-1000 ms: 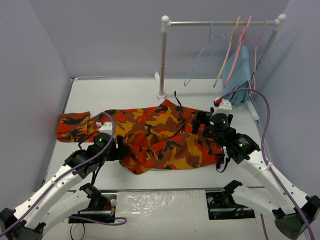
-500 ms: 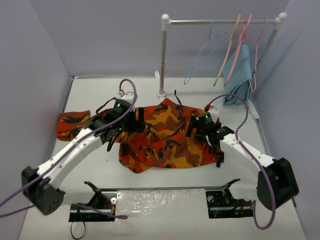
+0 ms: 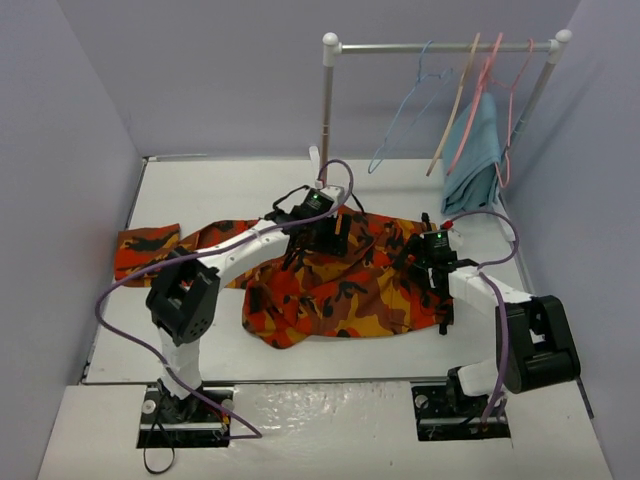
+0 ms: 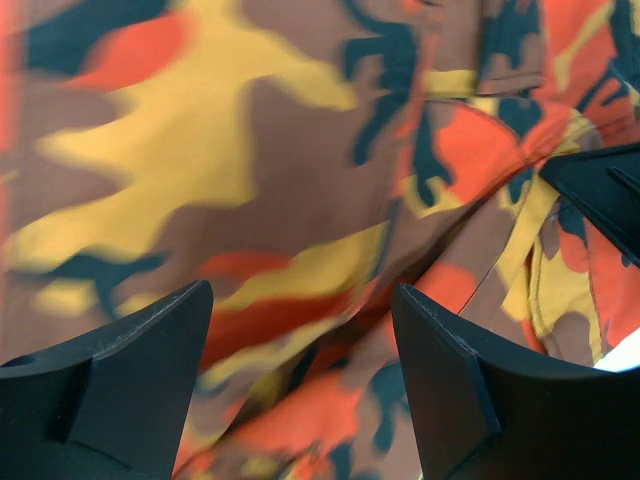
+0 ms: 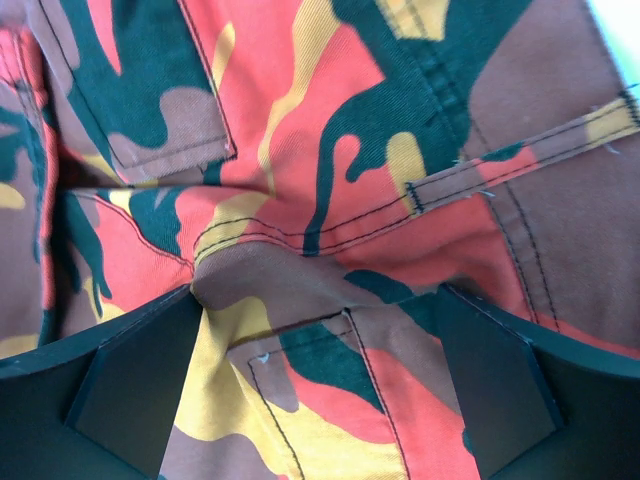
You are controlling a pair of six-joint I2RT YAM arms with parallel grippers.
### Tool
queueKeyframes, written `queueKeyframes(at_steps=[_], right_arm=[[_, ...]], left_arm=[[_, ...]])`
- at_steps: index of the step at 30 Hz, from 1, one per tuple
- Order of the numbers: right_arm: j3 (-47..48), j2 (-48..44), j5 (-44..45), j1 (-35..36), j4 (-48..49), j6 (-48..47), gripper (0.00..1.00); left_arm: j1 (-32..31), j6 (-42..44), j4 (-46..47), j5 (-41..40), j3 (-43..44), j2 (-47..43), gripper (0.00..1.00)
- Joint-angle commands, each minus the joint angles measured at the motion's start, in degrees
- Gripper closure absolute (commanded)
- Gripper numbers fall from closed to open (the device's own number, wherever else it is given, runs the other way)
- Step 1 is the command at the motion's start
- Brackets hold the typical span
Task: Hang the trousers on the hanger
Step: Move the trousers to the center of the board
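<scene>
The camouflage trousers [image 3: 330, 290] lie spread and rumpled across the middle of the table, one leg reaching far left. The light-blue wire hanger [image 3: 403, 112] hangs on the rail at the back. My left gripper [image 3: 330, 234] is over the trousers' upper middle. In the left wrist view it [image 4: 300, 300] is open, just above blurred fabric [image 4: 250, 180]. My right gripper [image 3: 422, 252] is at the trousers' right end. In the right wrist view it [image 5: 315, 300] is open and pressed low, with a fold of waistband and pocket fabric [image 5: 330, 200] between the fingers.
The white rack post [image 3: 326, 110] stands just behind the left gripper. A tan wooden hanger [image 3: 455, 105], a pink hanger [image 3: 478, 100] and a teal-blue cloth [image 3: 474, 155] hang at the rail's right end. Grey walls close in on both sides.
</scene>
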Motion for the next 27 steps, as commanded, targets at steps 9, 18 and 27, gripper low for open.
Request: queueKeyframes(at_steps=[9,18,27], right_arm=[[1.2,-7.4,2.8,-1.1,-4.5,-1.6,0.0],[1.4,-5.7,2.7,-1.0,-4.5,-2.5,0.0],[1.8,-5.1,2.7,-1.0,-4.5,-3.5,0.0]], left_arm=[[-7.1,6.0,6.6,-3.9,13.3,10.8,0.31],[-8.3,9.1,2.6,-10.6,15.0,15.1,0.45],[-10.0,9.7,3.7,-10.7,13.6,15.6,0.61]])
